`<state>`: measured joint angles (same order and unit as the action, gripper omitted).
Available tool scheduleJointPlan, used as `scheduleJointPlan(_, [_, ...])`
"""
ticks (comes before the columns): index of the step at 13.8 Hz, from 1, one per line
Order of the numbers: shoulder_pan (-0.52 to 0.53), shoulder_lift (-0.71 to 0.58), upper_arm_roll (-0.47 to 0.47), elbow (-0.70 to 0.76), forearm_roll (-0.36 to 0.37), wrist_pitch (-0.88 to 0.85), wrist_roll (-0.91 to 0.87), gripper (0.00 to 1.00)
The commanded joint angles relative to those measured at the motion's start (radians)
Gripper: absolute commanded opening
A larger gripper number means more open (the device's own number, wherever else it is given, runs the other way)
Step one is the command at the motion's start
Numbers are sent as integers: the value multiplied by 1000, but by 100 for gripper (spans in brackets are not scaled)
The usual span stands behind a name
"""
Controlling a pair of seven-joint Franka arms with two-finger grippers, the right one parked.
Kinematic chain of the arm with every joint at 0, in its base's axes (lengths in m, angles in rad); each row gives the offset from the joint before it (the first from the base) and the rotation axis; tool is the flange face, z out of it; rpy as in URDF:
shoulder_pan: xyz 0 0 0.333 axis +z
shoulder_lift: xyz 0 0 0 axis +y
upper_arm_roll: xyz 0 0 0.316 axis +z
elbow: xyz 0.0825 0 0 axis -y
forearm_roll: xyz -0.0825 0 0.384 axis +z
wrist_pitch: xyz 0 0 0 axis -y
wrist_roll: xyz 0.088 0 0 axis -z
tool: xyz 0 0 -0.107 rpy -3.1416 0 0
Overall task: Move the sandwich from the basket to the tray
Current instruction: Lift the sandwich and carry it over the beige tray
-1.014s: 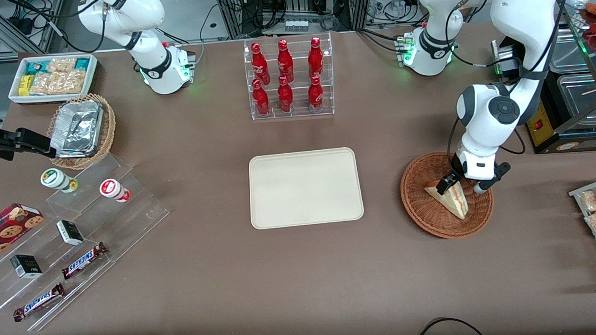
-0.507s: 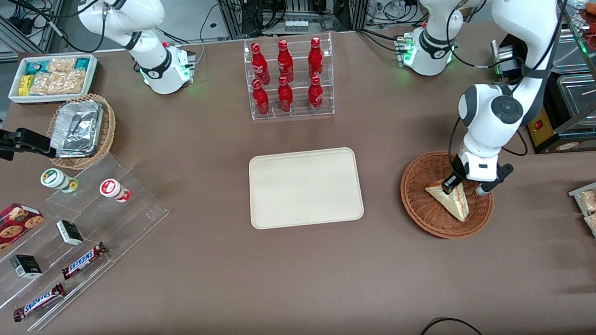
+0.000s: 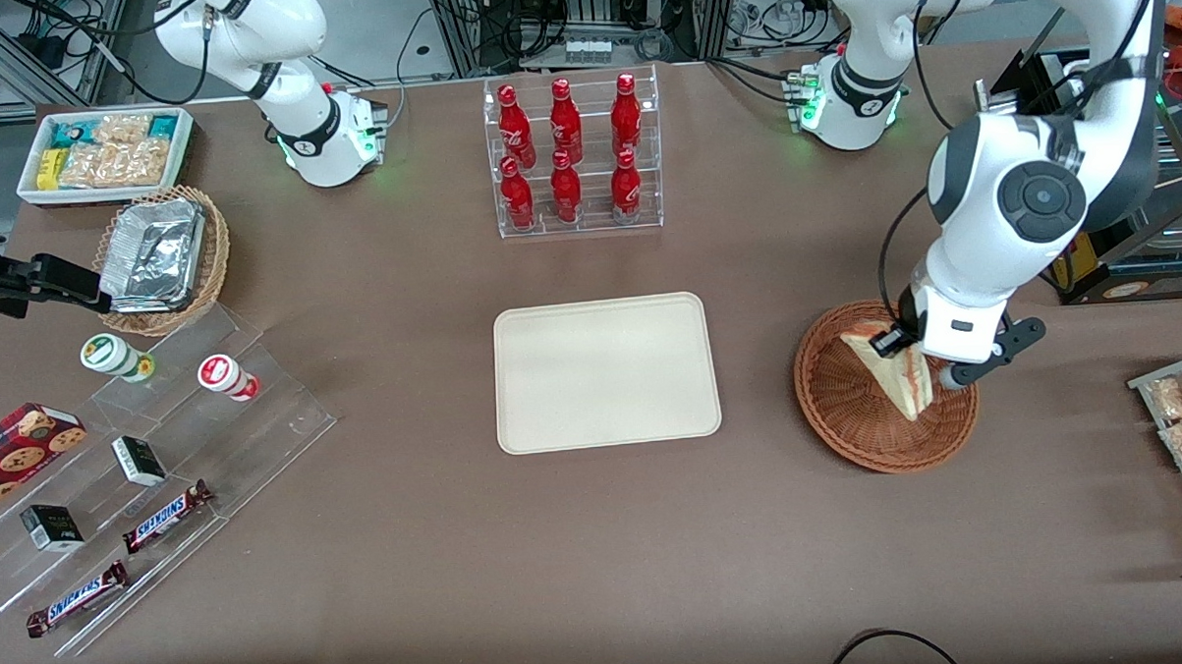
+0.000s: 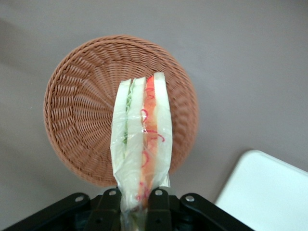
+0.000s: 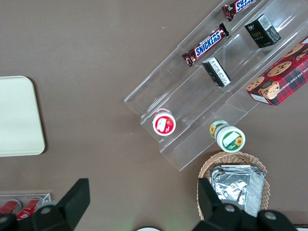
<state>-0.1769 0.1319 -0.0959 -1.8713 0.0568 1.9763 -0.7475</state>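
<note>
Pincer [image 3: 908, 352] clamps the sandwich [image 3: 891, 372], lifted above the basket [image 3: 840, 412]. Tray [image 3: 606, 372] lies apart on the surface [image 3: 599, 548].

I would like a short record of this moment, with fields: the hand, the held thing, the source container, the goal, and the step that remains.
hand: left arm's hand, shut on the sandwich, above the basket
held thing: triangular white-bread sandwich with red and green filling, lifted clear of the weave
source container: round reddish-brown wicker basket, nothing else seen in it
goal: flat cream rectangular tray, bare
step that remains: probably carry the sandwich to the tray, then release
</note>
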Motion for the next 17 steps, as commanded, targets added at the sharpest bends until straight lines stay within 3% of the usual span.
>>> scheduleJointPlan(1, [-116, 103, 7, 141, 11, -76, -18, 0])
scheduleJointPlan(4, [-237, 156, 7, 179, 2, -70, -27, 0])
scheduleJointPlan(11, [-455, 449, 8, 425, 11, -53, -199, 0])
scheduleJointPlan(17, [-558, 555, 8, 431, 12, 64, -196, 0])
